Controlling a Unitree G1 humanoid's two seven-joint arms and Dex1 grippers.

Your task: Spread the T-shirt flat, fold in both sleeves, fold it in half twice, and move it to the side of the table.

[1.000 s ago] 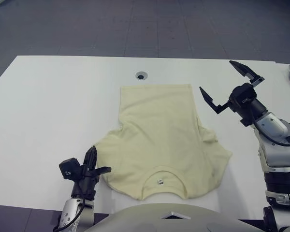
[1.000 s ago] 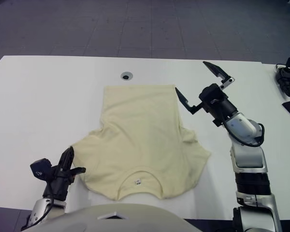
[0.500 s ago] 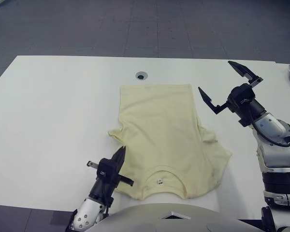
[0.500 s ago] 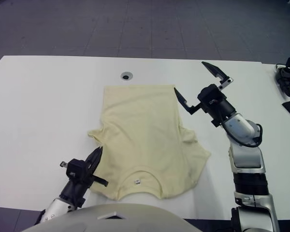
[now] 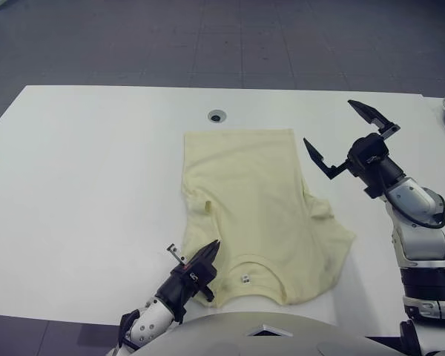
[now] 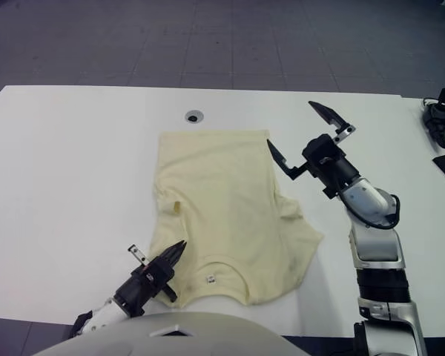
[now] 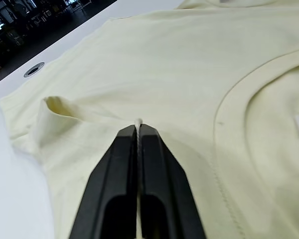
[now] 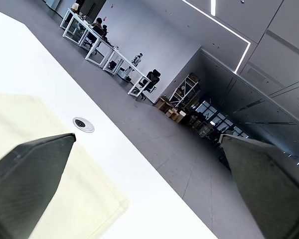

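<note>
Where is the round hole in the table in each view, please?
Left eye view: round hole, just beyond the T-shirt's far hem.
Right eye view: the hole, same spot.
Left wrist view: the hole, past the hem's corner.
Right wrist view: the hole, beside the hem.
Shared landmark: the far hem.

The T-shirt [image 5: 256,200] is pale yellow and lies front side up on the white counter [image 5: 89,163], with the collar close to the near edge and the straight hem at the far side. Its left sleeve [image 5: 198,202] is folded inwards over the body, while the right sleeve [image 5: 332,239] is spread outwards with some wrinkles.
</note>
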